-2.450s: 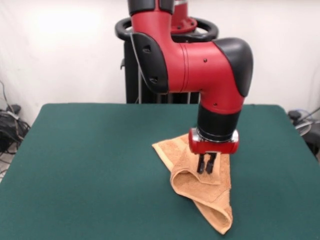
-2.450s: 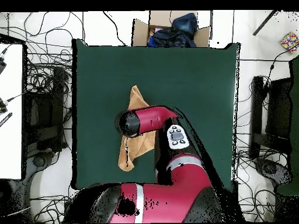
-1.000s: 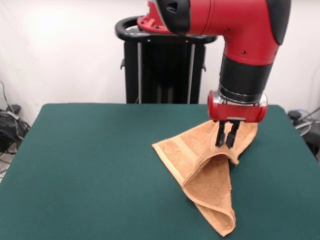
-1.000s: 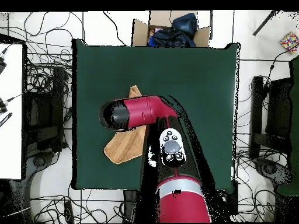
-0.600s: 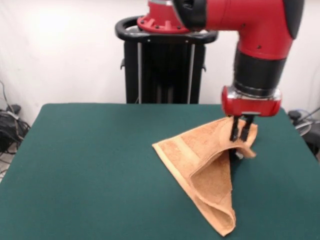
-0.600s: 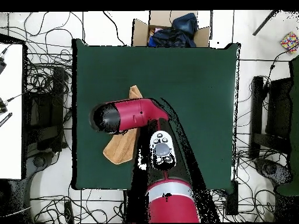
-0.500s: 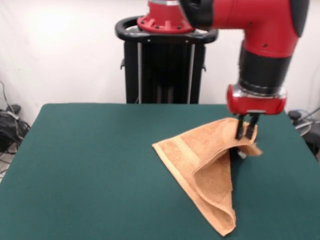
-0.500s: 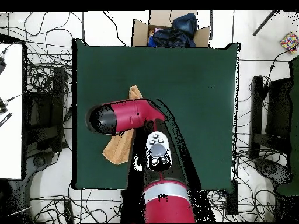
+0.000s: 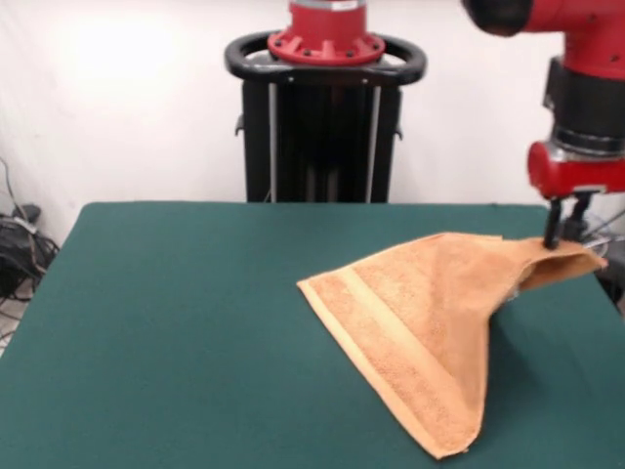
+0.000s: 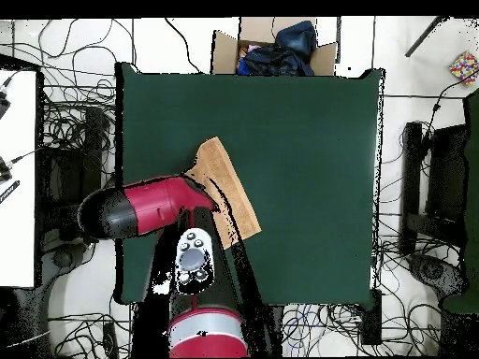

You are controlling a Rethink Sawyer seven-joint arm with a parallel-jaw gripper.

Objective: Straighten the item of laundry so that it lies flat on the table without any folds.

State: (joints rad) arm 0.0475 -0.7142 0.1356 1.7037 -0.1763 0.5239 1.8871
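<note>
The gripper pinches one corner of the orange-tan terry towel, fingers pressed together on the cloth and holding it raised above the dark green table. From the fingers the towel slopes down in a stretched triangular sheet, its flat woven band running along the low edge resting on the tabletop.

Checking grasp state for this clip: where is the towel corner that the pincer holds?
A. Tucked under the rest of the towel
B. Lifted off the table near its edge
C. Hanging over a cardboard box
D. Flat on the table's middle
B: the pincer holds a corner of the towel raised above the table near its edge, the cloth sloping down from there.
</note>
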